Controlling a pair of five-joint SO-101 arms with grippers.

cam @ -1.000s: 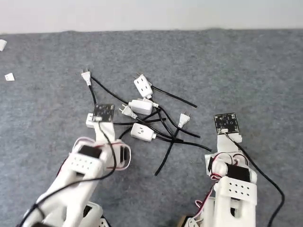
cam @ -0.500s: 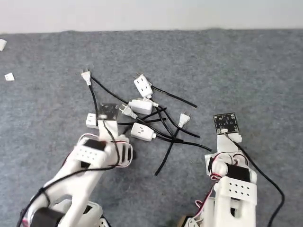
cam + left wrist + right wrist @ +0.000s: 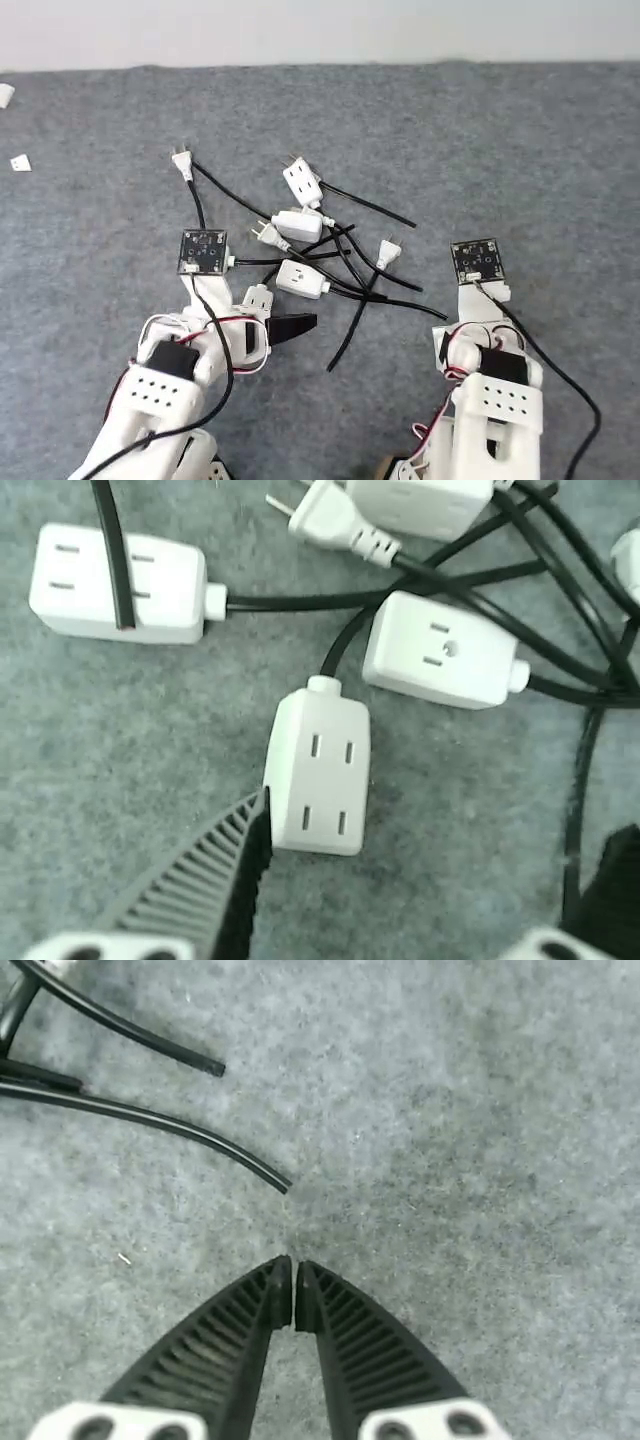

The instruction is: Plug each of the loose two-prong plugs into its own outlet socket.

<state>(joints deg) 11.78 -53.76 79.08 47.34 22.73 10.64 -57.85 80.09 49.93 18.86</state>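
Just beside the tangle of black cords [image 3: 345,265], on its side nearest the arms, the left gripper [image 3: 440,825] stands wide open over the grey carpet [image 3: 520,140]. It holds nothing. One ribbed finger [image 3: 215,865] touches the near corner of a white four-slot socket block [image 3: 318,775], which lies flat with its slots up. The other finger [image 3: 620,875] is well apart from the block, with a cord running between them. The block's own cord leaves its far end and runs into the tangle.

At the tangle's edge, next to this block, lies a three-hole socket [image 3: 445,650], also face up. Beyond it a two-prong plug [image 3: 330,520] lies loose with its prongs bare, beside a further white socket [image 3: 297,225]. A second flat socket block [image 3: 115,580] lies on the side of the tangle away from the right arm, with a black cord across its face.

On the tangle's far side from the arms sits a white socket tap [image 3: 301,181]. Farther out is a loose plug [image 3: 181,160] at a cord's end, prongs pointing away from the tangle. Another small plug [image 3: 388,250] rests on the tangle's side toward the right arm.

The right gripper [image 3: 293,1300] is off to that same side, clear of the tangle. Its fingers are closed tip to tip on nothing over bare carpet, and a black cord end [image 3: 278,1181] lies near its tips.
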